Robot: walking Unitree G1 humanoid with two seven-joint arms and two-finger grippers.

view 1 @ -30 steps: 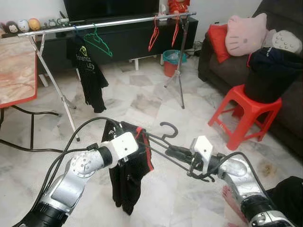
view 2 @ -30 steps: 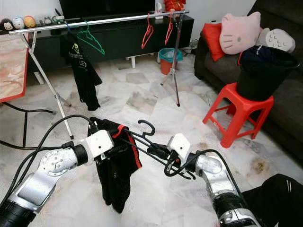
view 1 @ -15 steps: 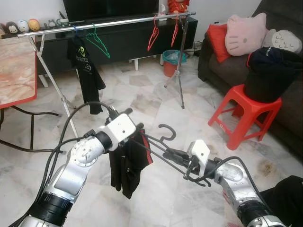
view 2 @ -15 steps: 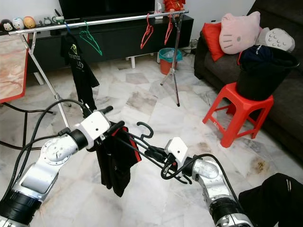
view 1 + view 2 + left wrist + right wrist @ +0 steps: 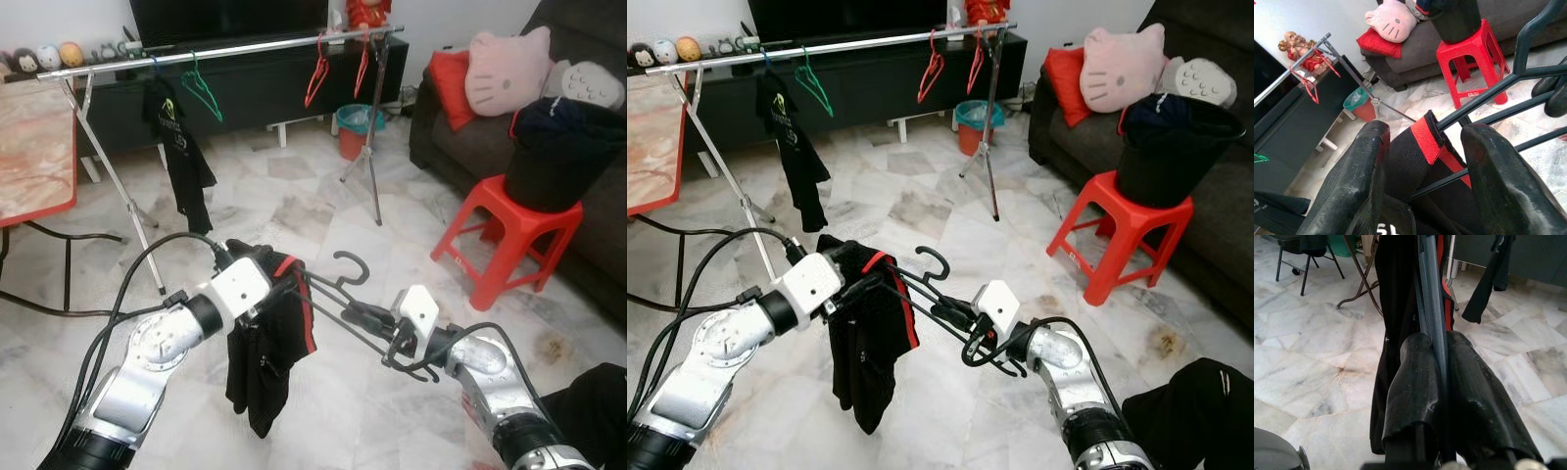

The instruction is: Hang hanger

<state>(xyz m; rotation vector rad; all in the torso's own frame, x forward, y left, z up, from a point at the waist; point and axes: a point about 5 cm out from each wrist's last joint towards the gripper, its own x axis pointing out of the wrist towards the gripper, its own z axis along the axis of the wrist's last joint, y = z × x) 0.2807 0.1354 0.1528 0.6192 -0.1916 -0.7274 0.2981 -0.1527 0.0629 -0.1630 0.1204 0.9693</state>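
Note:
A dark hanger (image 5: pixel 350 264) carries a black garment with red trim (image 5: pixel 269 362) on one end, held over the floor in front of me. My right gripper (image 5: pixel 361 315) is shut on the hanger's upper bars, which run between its fingers (image 5: pixel 1415 367). My left gripper (image 5: pixel 282 282) is open, one finger (image 5: pixel 1359 171) on each side of the garment's red-edged shoulder (image 5: pixel 1427 142). The silver clothes rail (image 5: pixel 225 49) stands at the back, well beyond both grippers. It holds a black T-shirt (image 5: pixel 183 147), a green hanger (image 5: pixel 204 90) and two red hangers (image 5: pixel 317 69).
A red stool (image 5: pixel 509 230) with a black bucket of clothes (image 5: pixel 558 147) stands at the right before a dark sofa (image 5: pixel 441 117) with a pink cushion (image 5: pixel 509 69). A red-edged table (image 5: pixel 34 147) is at the left. A teal bin (image 5: pixel 358 122) sits behind the rail's leg.
My left gripper rose half a second ago and has come partly back down onto the garment's shoulder. The right gripper and hanger have barely moved.

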